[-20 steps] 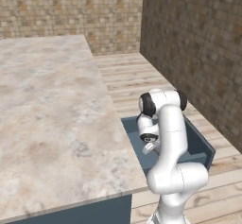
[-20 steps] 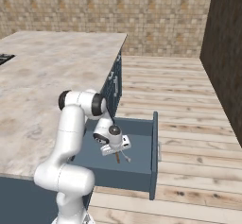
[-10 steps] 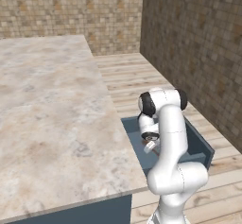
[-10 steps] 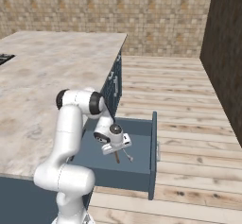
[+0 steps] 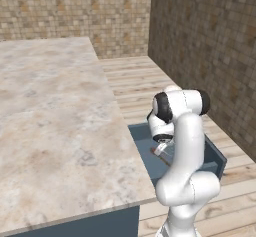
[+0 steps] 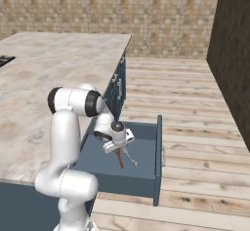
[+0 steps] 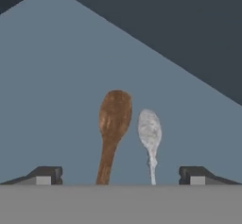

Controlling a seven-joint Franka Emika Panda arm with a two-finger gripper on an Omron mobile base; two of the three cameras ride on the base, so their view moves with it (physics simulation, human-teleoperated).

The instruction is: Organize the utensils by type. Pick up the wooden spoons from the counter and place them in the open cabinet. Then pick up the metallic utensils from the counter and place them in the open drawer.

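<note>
Two spoons lie side by side on the flat bottom of the open drawer (image 6: pixel 141 174): the dark reddish-brown spoon (image 7: pixel 112 128) and the slim silver-grey metal spoon (image 7: pixel 150 135). Your gripper (image 7: pixel 120 175) hangs just above them with its fingers spread wide, gripping nothing. You can judge the metallic step done; the counter (image 5: pixel 50 126) in view carries no utensils.

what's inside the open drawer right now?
Two spoons lie on the open drawer's blue bottom: a dark brown spoon and a silver spoon. Their handle ends are hidden.
</note>
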